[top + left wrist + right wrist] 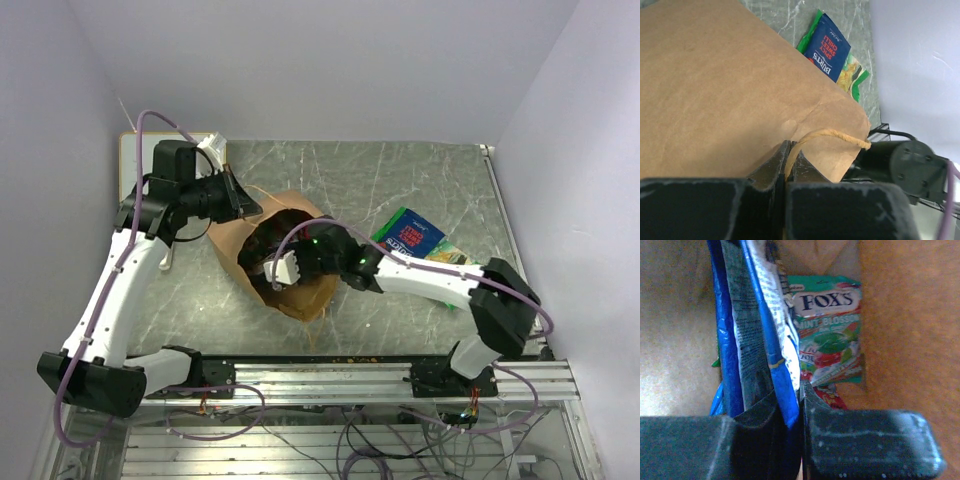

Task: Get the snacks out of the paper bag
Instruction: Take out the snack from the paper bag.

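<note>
The brown paper bag lies on its side mid-table, its mouth facing the arms. My left gripper is shut on the bag's twisted handle at the rim, beside the bag's wall. My right gripper is inside the bag, jaws pinched on the edge of a blue foil packet. Deeper in the bag lie a teal Fox's packet and a red packet. On the table right of the bag lies a blue packet on top of a green-yellow one.
A small whiteboard sits at the back left corner behind the left arm. Walls close in on the left, back and right. The right arm's black link shows just past the bag's rim in the left wrist view.
</note>
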